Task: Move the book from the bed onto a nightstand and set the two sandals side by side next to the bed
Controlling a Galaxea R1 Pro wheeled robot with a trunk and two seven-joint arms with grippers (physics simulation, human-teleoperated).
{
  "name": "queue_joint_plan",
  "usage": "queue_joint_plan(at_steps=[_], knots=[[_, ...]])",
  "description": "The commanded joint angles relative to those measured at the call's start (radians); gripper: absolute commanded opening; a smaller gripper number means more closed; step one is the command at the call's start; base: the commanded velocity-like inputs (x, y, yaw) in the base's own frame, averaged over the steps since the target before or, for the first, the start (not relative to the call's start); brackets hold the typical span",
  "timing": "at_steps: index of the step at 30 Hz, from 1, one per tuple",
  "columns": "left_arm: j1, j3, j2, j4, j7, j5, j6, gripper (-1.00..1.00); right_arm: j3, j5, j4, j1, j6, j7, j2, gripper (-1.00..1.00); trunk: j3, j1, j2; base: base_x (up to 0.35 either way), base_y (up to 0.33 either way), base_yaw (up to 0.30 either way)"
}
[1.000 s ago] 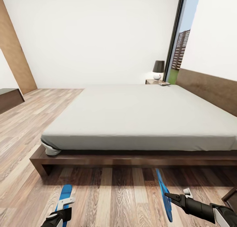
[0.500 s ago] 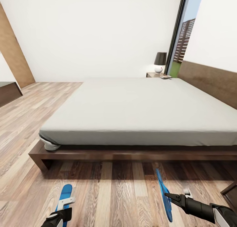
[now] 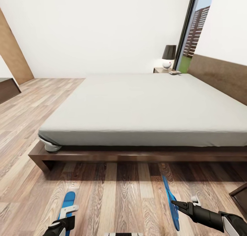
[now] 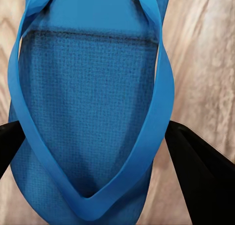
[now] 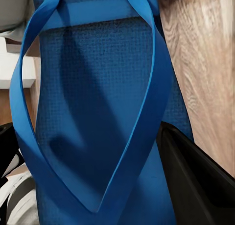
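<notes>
Left gripper (image 3: 68, 211): closed on the left sandal (image 3: 67, 202), holding it above the floor in front of the bed's foot-end corner; in the left wrist view its dark fingers (image 4: 196, 176) sit on either side of the blue sole (image 4: 88, 102).
Right gripper (image 3: 176, 203): clamped on the right sandal (image 3: 169, 201), which stands on edge and points toward the bed's long side.
Sandals: both bright blue, well apart from each other, both short of the bed frame.
Bed (image 3: 144, 106): low dark-wood platform with a bare pale mattress, headboard (image 3: 219, 76) at the right.
Book (image 3: 174, 72): a small flat thing lies on the nightstand (image 3: 161, 70) beyond the bed's far side, beside the lamp (image 3: 168, 56); too small to read.
Window (image 3: 195, 27): tall, black-framed, just past the nightstand.
Floor (image 3: 116, 195): brown wood planks all around the bed.
Cabinet (image 3: 8, 89): dark, low, well to the left of the bed.
</notes>
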Motion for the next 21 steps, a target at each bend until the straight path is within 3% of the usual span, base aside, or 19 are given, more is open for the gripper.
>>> queue_joint_plan(at_steps=[1, 21], knots=[[0.000, -0.001, 0.000, -0.002, 0.004, 0.010, 0.005, -1.00, -0.001, -0.005, 0.000, 0.000, 0.010, 0.001, 0.000, -1.00, -0.005, 0.000, -0.001, 0.000, 0.000, 0.000], [0.000, -0.001, 0.001, -0.003, 0.004, 0.010, 0.005, -1.00, -0.001, -0.005, 0.000, 0.000, 0.010, 0.001, 0.000, -1.00, -0.082, 0.009, -0.005, 0.000, 0.000, 0.000]])
